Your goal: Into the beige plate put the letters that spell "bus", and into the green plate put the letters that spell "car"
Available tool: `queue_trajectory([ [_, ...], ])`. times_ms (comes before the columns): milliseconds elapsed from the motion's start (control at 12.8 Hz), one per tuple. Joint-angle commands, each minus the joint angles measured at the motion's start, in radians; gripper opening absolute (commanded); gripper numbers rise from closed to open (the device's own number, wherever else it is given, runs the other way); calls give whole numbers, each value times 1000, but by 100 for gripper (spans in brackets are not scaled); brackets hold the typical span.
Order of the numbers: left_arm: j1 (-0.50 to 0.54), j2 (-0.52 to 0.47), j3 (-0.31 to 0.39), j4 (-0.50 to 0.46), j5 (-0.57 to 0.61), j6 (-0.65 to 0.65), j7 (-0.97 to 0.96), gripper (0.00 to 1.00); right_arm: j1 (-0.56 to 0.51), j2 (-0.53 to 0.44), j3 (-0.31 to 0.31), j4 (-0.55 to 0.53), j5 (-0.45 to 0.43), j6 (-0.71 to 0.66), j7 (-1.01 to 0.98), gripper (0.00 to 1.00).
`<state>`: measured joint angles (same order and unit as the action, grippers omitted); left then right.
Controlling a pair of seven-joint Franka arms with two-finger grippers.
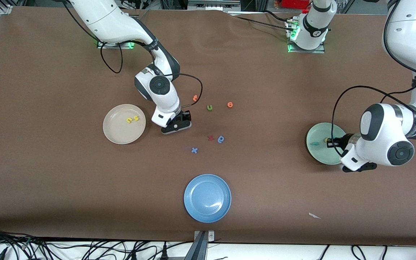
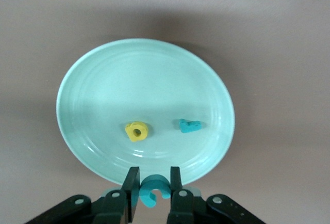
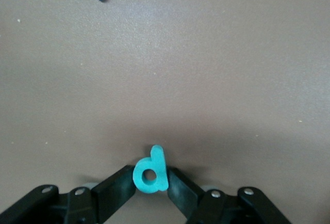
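Right gripper, low centre of its wrist view, pinches the teal "d"; beige plate lies beside it. Left gripper clamps the teal "c" over the green plate's rim.

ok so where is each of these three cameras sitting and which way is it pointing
Front view: high across the table, facing both arms' bases; shows both arms and the beige plate.
Left wrist view: on the left arm's wrist, looking down on the green plate; left gripper grips the teal c.
Right wrist view: on the right wrist, facing bare table; right gripper around the teal d.
Front and left wrist views share the green plate.
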<state>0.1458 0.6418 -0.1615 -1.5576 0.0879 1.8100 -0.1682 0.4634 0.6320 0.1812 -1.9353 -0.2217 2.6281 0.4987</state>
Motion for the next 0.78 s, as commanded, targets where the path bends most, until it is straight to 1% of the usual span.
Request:
queue_trajectory([
  [0, 9, -54, -12, -154, 33, 130, 25, 28, 9, 15, -17, 13, -25, 9, 3, 32],
  [78, 23, -76, -12, -204, 33, 188, 47, 30, 0, -3, -17, 13, -25, 3, -3, 32],
  [156, 44, -85, -15, -226, 33, 207, 65, 39, -12, -21, -17, 13, -24, -23, -6, 32],
  [234, 46, -85, -15, -225, 32, 207, 76, 54, -25, -40, -17, 13, -21, -46, -9, 32],
  [312, 46, -85, -15, -223, 30, 207, 76, 89, -38, -57, -17, 12, -19, -66, -17, 32],
  [390, 44, -89, -15, -220, 30, 206, 76, 99, -55, -78, -14, 10, -19, -98, -28, 32],
  [547, 44, -134, -21, -211, 20, 200, 76, 99, -104, -132, -8, -16, -19, -146, -90, 32],
  [703, 44, -200, -24, -193, 18, 181, 76, 99, -193, -201, 7, -86, -16, -151, -194, 32],
])
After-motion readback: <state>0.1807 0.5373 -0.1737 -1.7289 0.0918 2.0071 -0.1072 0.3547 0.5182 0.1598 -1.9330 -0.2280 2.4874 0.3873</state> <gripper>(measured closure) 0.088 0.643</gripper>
